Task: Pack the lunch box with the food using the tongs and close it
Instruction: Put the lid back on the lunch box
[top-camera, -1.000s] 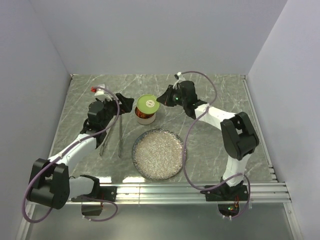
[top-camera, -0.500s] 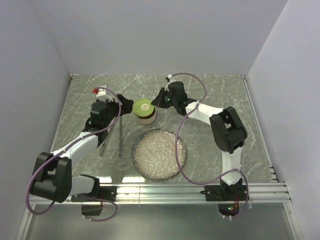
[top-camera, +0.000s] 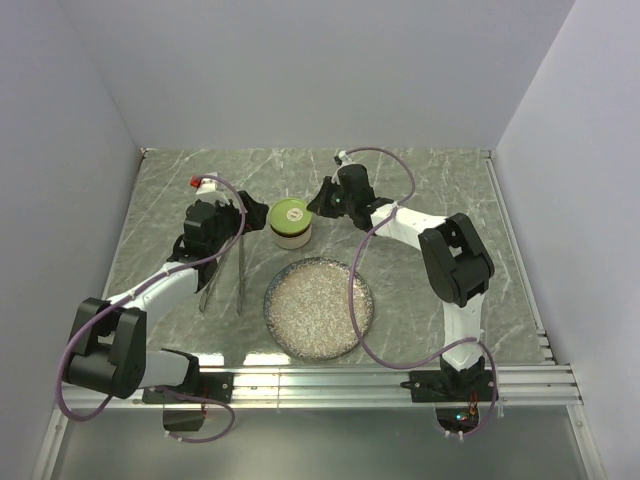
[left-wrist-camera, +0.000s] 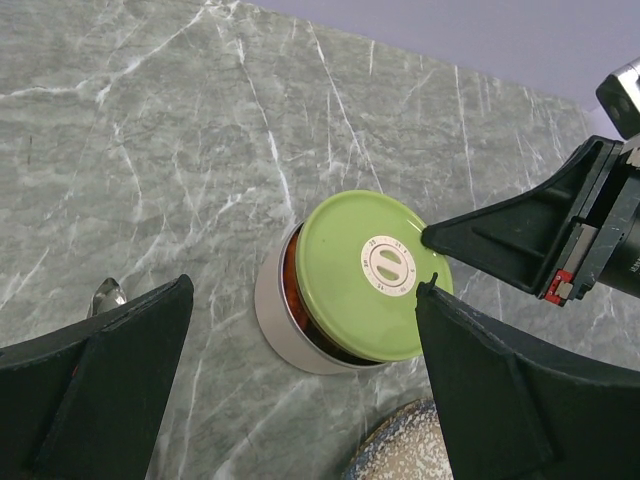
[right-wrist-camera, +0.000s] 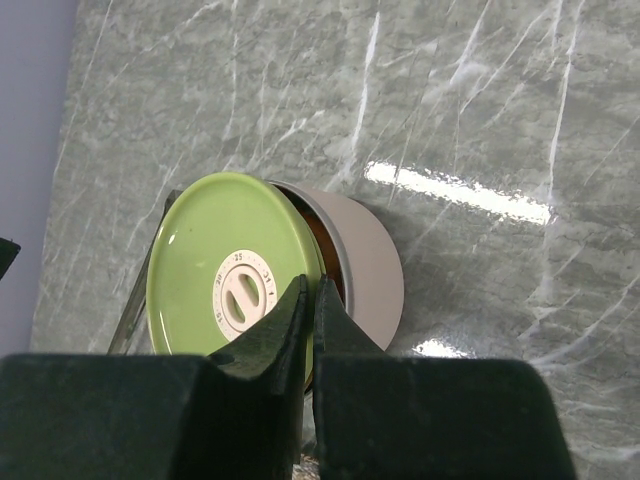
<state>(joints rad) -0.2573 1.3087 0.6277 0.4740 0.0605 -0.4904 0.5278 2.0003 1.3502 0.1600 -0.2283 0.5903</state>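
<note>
Two wrist views catch what the overhead one misses: the lime-green lid (right-wrist-camera: 200, 250) sits off-centre on the lunch box (right-wrist-camera: 375, 270), and the gap shows orange food (left-wrist-camera: 292, 285) inside. Right claw (right-wrist-camera: 308, 285) pinched shut on the lid's edge. Left claw (left-wrist-camera: 305, 290) spread wide, flanking the tin. Lid's white dial carries ringed numerals; "25" and "31" seem legible. Overhead: tongs (top-camera: 240, 272) lie on the worktop (top-camera: 430, 180) left of the tin, beside the speckled plate (top-camera: 268, 305).
</note>
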